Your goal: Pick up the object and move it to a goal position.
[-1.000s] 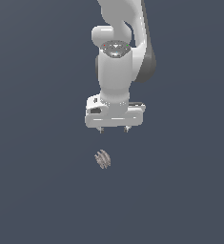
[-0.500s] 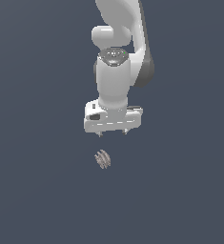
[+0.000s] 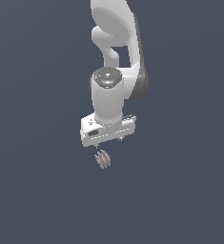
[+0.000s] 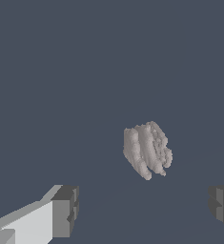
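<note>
gripper (image 3: 108, 141) — fingers spread wide apart, holding nothing; just above the object (image 3: 103, 159) | object — ridged, grey-beige lump, untouched

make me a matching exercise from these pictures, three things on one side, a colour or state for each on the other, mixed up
Things:
1. object
2. gripper
3. floor
4. arm

Colour or state:
A. plain dark blue-grey
B. white, rising out of the top of the exterior view
C. grey-beige, ridged and lumpy
D. open, above the object, not touching it

Pairs: 1-C, 2-D, 3-A, 4-B
</note>
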Controlling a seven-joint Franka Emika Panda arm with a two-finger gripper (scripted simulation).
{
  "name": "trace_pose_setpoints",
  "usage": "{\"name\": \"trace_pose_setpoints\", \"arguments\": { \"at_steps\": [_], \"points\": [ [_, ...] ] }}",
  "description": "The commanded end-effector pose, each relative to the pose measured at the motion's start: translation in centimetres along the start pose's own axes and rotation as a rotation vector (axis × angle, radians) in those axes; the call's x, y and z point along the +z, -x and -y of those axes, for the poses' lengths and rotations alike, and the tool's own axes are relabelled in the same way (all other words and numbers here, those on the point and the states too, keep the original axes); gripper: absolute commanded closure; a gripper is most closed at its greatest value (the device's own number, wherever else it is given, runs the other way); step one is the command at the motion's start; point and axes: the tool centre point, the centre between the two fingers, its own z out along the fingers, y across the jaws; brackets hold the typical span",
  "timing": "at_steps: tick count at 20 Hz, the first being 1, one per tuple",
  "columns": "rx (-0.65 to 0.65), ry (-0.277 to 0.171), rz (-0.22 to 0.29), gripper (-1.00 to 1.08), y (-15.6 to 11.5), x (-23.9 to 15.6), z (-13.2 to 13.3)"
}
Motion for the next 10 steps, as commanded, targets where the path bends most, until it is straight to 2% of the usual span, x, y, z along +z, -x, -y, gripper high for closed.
{"name": "trace_pose_setpoints", "arguments": {
  "at_steps": [1,10],
  "points": [
    [-0.062,-0.004,0.011,-0.92,-0.3,1.2,-0.6],
    [-0.233,-0.022,0.037,-0.92,-0.8,4.8,-2.4]
  ]
}}
